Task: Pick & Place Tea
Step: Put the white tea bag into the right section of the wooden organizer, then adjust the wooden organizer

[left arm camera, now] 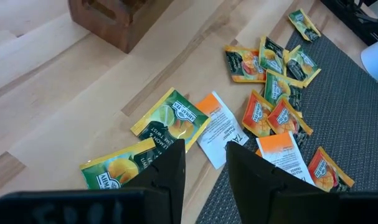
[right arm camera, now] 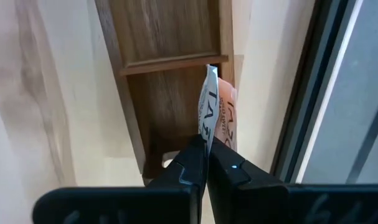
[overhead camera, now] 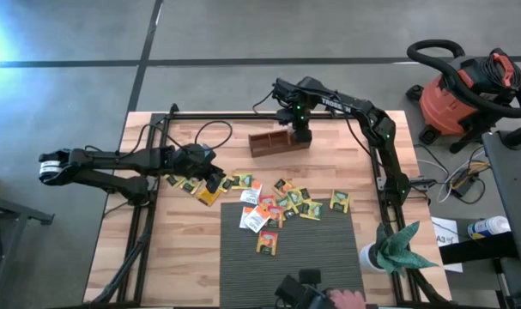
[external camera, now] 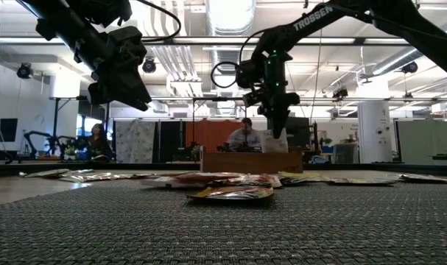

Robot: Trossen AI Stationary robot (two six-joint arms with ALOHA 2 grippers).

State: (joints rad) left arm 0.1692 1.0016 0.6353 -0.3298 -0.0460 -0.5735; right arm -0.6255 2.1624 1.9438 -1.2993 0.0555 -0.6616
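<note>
One white sachet (right arm camera: pixel 208 102) pinched upright in right hand (right arm camera: pixel 207 163) above wooden tray (right arm camera: pixel 170 68).

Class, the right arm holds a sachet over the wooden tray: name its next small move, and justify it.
Probably lower a little, then open. The right tool is shut on a white tea sachet held upright above the brown wooden tray's end compartment.

We reach our right arm (overhead camera: pixel 376 129) across the far side of the table, its gripper (right arm camera: pixel 207 163) pointing down with fingers pressed together on a sachet (right arm camera: pixel 215 121). Our left arm (overhead camera: pixel 114 161) stretches in from the left edge, raised and slanting down. Its gripper (left arm camera: pixel 204 171) hangs with fingers parted and nothing between them.
</note>
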